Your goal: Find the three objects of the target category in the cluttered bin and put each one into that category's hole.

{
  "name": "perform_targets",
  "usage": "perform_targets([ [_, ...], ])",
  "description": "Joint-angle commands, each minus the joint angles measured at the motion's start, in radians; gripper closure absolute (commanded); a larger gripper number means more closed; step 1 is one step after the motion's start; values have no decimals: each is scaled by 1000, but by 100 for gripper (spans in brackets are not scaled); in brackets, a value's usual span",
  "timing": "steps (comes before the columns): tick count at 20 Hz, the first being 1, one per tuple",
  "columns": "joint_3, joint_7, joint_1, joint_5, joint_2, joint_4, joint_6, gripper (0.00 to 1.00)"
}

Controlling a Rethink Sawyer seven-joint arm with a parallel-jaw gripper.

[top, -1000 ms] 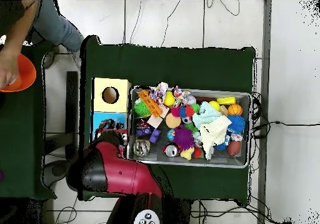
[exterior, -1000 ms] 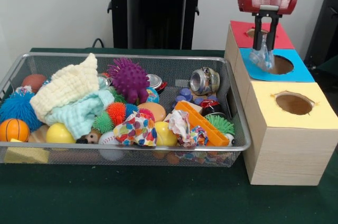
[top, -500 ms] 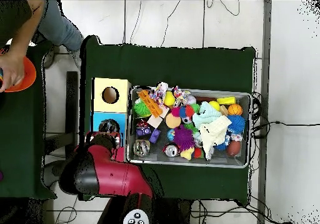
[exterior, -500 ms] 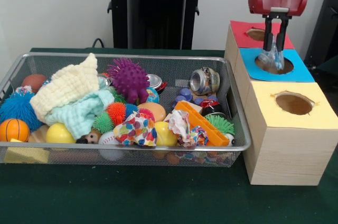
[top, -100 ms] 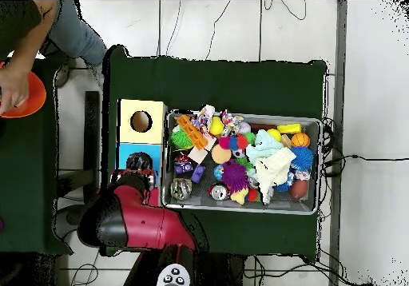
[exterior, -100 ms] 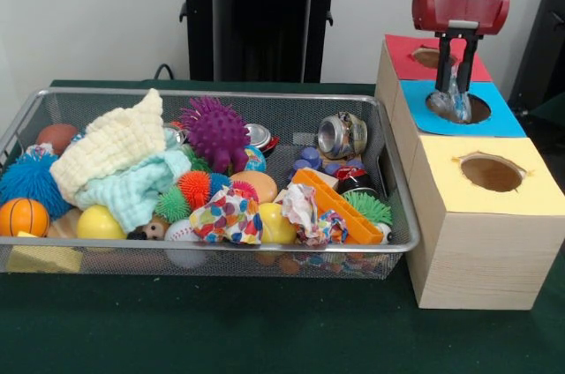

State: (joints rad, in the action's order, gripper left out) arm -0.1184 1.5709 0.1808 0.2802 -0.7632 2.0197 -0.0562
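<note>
My gripper (exterior, -100 ms: 455,85) hangs over the round hole in the blue-topped box (exterior, -100 ms: 508,118), shut on a crumpled clear plastic piece (exterior, -100 ms: 451,99). The plastic's lower end reaches the hole's mouth. In the overhead view the gripper (top, -100 ms: 140,164) covers part of the blue box (top, -100 ms: 125,153) and the plastic cannot be made out. The wire bin (exterior, -100 ms: 265,247) holds a crushed silver can (exterior, -100 ms: 342,134), a purple spiky ball (exterior, -100 ms: 214,131), a yellow knitted cloth (exterior, -100 ms: 110,146), crumpled patterned paper (exterior, -100 ms: 228,215) and several balls.
A red-topped box (exterior, -100 ms: 402,52) stands behind the blue one and a yellow-topped box (exterior, -100 ms: 530,189) in front, each with a hole. The bin (top, -100 ms: 244,163) lies beside the boxes. A person's hand with an orange bowl (top, -100 ms: 28,95) is at the overhead view's left edge.
The gripper has shifted right from the hole's left edge to above its middle, carrying the clear plastic. The plastic now hangs in the hole's mouth.
</note>
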Motion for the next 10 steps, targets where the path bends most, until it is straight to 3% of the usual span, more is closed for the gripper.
perform_targets([
  [1, 51, 254, -44, 9, 61, 30, -51, 100],
  [2, 50, 252, -43, 8, 62, 28, -56, 100],
  [3, 44, 250, -36, 14, 61, 24, -52, 0],
  [10, 30, 244, -24, 24, 61, 12, -35, 0],
])
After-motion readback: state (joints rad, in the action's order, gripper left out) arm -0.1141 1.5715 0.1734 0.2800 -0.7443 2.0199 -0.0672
